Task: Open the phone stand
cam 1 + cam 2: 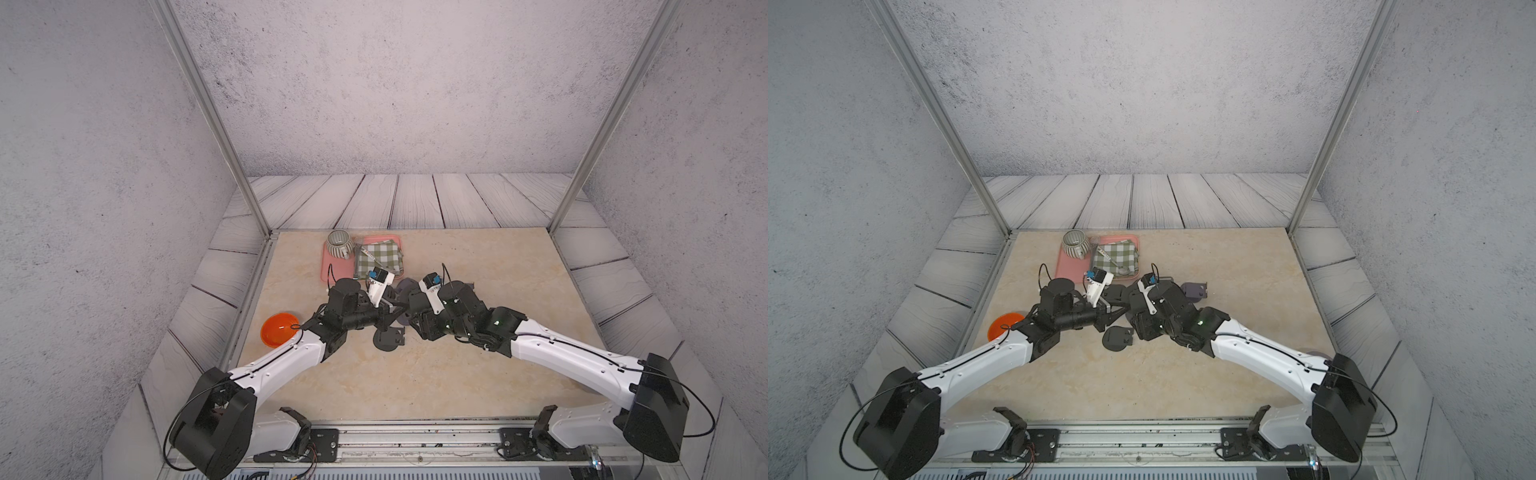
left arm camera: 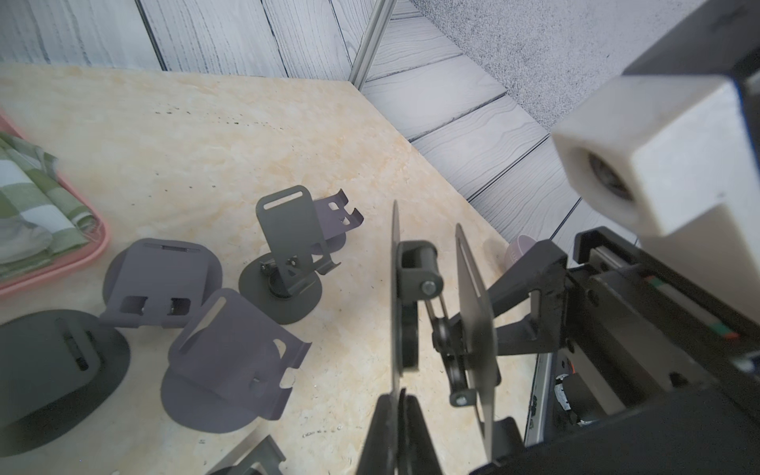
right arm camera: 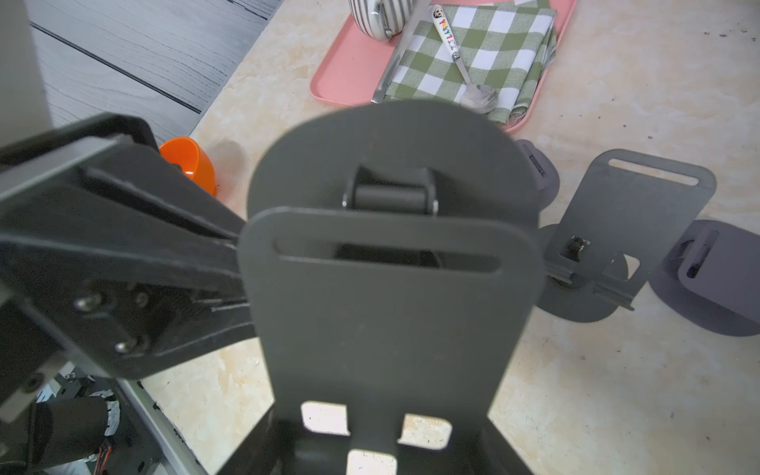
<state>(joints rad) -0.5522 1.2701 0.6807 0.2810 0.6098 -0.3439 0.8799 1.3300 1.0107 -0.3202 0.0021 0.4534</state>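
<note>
Left claw (image 2: pixel 397 405) pinched shut on base disc (image 3: pixel 370 140) rim of phone stand (image 3: pixel 390 320), held above counter (image 2: pixel 205 144). Right claw (image 2: pixel 479 312) directly opposite, seemingly clamped across rest plate (image 2: pixel 473 283). Plates near parallel, hinge (image 3: pixel 390 197) between claws; rest plate must swing away from left claw.

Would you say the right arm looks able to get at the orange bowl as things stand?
Probably not: the right tool is clamped on the phone stand that the left tool also grips, and the orange bowl lies beyond the left arm.
</note>
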